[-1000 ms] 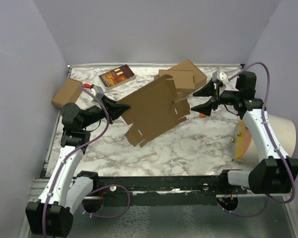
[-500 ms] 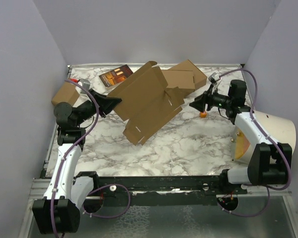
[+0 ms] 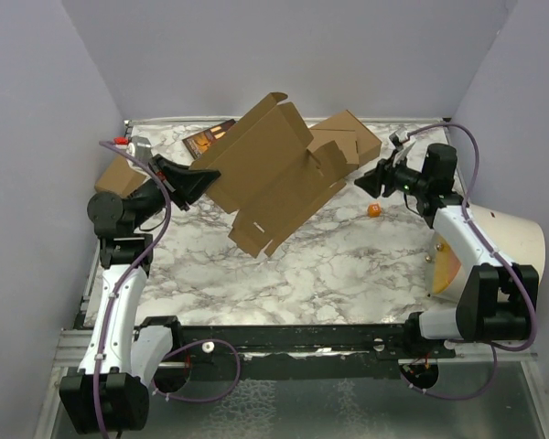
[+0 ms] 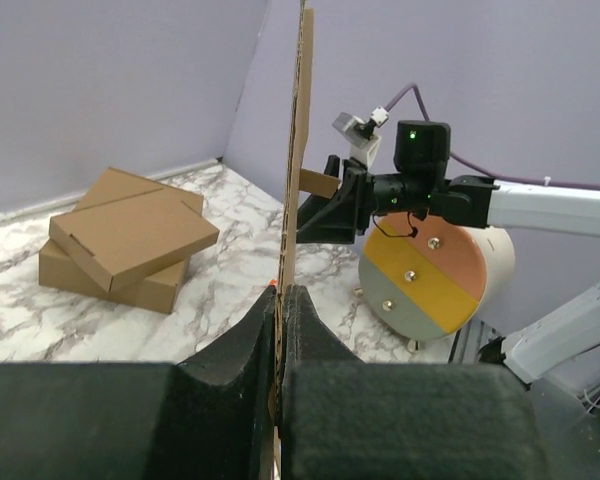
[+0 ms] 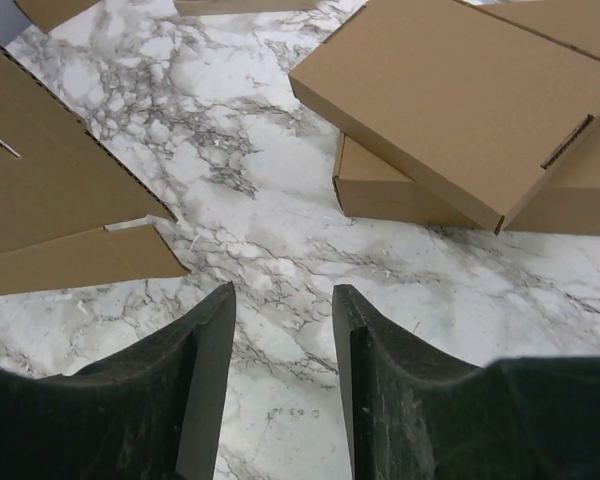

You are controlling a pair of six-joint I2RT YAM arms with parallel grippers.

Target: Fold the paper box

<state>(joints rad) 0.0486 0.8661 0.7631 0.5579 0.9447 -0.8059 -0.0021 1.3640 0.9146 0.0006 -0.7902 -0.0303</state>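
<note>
Overhead, the box [image 3: 274, 178] is an unfolded sheet tilted over the back-left part of the marble table [image 3: 348, 265], with the left gripper [image 3: 201, 176] pinching its left edge. Only the left wrist view shows the sheet edge-on, nearly upright and clamped tight between the fingers [image 4: 245, 340]. The right gripper [image 3: 364, 182] hangs just right of the sheet. Its own camera shows it parted and empty over bare marble, with the stacked boxes [image 5: 480, 120] beyond. Lilac walls [image 3: 284, 55] enclose the table.
</note>
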